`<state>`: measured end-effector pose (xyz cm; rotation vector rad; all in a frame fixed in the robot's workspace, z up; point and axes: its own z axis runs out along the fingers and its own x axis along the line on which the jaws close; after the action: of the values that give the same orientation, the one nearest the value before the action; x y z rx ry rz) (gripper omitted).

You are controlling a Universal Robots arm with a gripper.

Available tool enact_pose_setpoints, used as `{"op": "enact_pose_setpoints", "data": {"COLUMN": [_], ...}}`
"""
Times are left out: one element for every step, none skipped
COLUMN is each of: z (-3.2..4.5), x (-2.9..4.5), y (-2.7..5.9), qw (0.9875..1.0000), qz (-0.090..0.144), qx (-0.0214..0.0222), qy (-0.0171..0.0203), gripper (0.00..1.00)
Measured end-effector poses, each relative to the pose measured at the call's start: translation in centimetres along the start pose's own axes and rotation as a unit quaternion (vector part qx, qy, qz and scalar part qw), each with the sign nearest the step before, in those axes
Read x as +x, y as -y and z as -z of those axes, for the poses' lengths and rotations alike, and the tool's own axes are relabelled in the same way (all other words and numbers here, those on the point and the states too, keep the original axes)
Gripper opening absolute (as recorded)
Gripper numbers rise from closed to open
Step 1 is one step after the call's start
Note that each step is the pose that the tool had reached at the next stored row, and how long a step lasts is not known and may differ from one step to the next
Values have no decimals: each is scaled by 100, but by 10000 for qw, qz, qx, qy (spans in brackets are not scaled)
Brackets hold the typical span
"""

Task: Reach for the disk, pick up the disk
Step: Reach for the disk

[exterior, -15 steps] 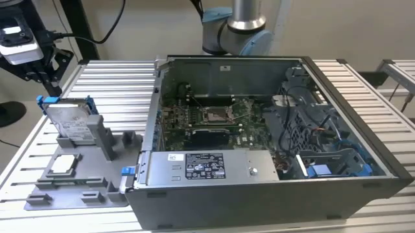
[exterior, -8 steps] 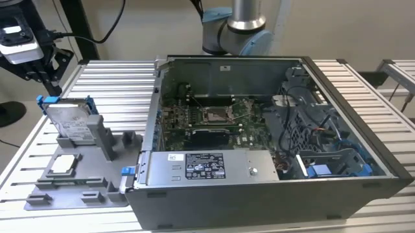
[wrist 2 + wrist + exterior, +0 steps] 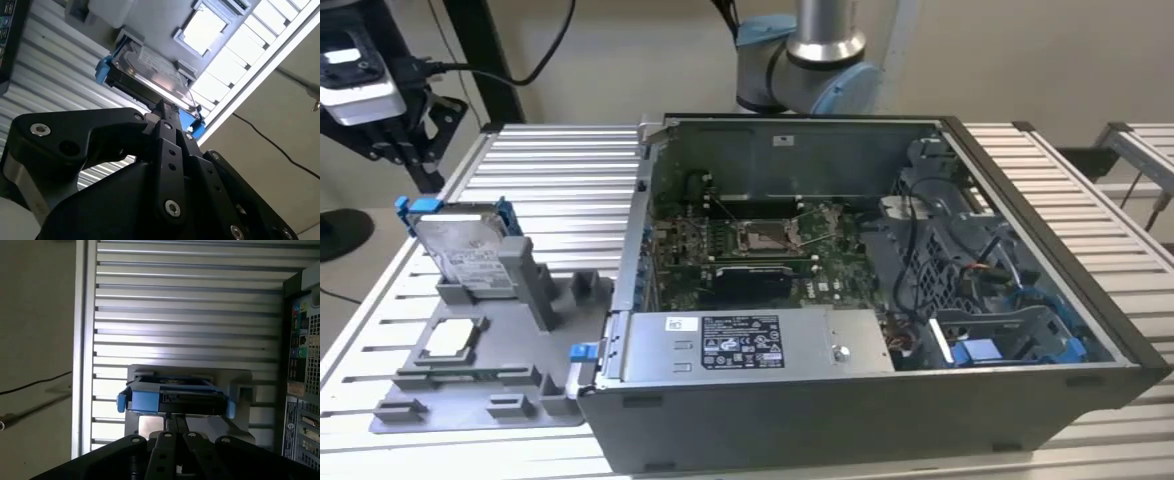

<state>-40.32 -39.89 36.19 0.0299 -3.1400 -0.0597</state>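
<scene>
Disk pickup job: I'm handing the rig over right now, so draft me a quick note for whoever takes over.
Pincer: shut and holding nothing. In the first wrist view its tip points at the edge of the disk and sits close to it; whether they touch cannot be told.
Disk: standing upright in the grey holder on the exterior view's left, beside the open computer case.
Done: the reach has brought the pincer up to the disk.
Left: the disk is not yet gripped and not yet lifted out of the holder.
</scene>
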Motion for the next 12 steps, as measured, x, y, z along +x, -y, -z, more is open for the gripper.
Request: {"op": "enact_pose_setpoints", "data": {"z": [-1, -2, -3, -3, -4, -5, -6, -8, -9, -11, -12, -13], "x": [14, 28, 44, 58, 73, 88, 104, 120, 132, 142, 152, 161], "y": [-4, -7, -9, -12, -15, -19, -23, -31, -41, -53, -65, -75], "qw": [10000, 10000, 10000, 10000, 10000, 10000, 10000, 10000, 10000, 10000, 10000, 10000], "qz": [0, 0, 0, 0, 0, 0, 1, 0, 1, 0, 1, 0], "qx": [0, 0, 0, 0, 0, 0, 0, 0, 0, 0, 0, 0], "qy": [0, 0, 0, 0, 0, 0, 0, 0, 1, 2, 1, 1], "gripper": [0, 0, 0, 0, 0, 0, 0, 0, 0, 0, 0, 0]}}
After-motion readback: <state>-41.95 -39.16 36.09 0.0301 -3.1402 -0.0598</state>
